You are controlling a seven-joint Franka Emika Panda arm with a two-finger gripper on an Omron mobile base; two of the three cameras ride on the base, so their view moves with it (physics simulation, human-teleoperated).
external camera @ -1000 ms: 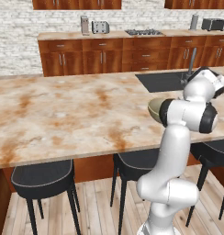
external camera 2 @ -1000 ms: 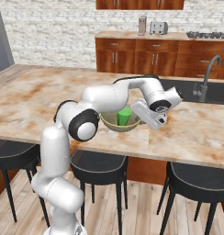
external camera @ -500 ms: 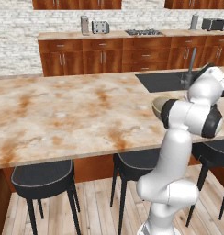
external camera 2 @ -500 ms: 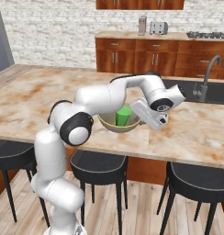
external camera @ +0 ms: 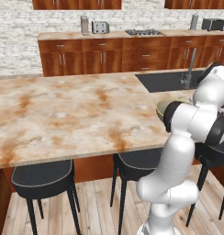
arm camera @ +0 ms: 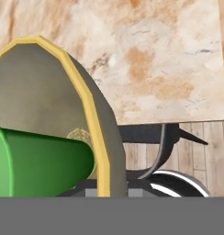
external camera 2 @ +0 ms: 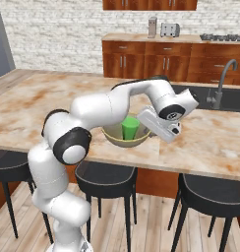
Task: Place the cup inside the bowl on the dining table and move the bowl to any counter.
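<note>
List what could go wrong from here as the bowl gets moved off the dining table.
1. The pincer pinches only the bowl by its thin rim, so the bowl may tilt or slip once lifted.
2. The cup stands loose inside the bowl; a tilt could tip it out.
3. The bowl sits near the dining table edge above the stools, so a slip would likely drop it to the floor.

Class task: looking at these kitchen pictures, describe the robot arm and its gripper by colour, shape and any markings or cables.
The arm is made of glossy white, rounded tubular segments joined by dark, almost black, ring-shaped joints. Its hand is a flat white block ending in a gripper with small dark fingers. No cables, sleeves or lettering can be made out; the shell looks plain and smooth apart from a small white logo-like mark on the dark wrist joint.
</note>
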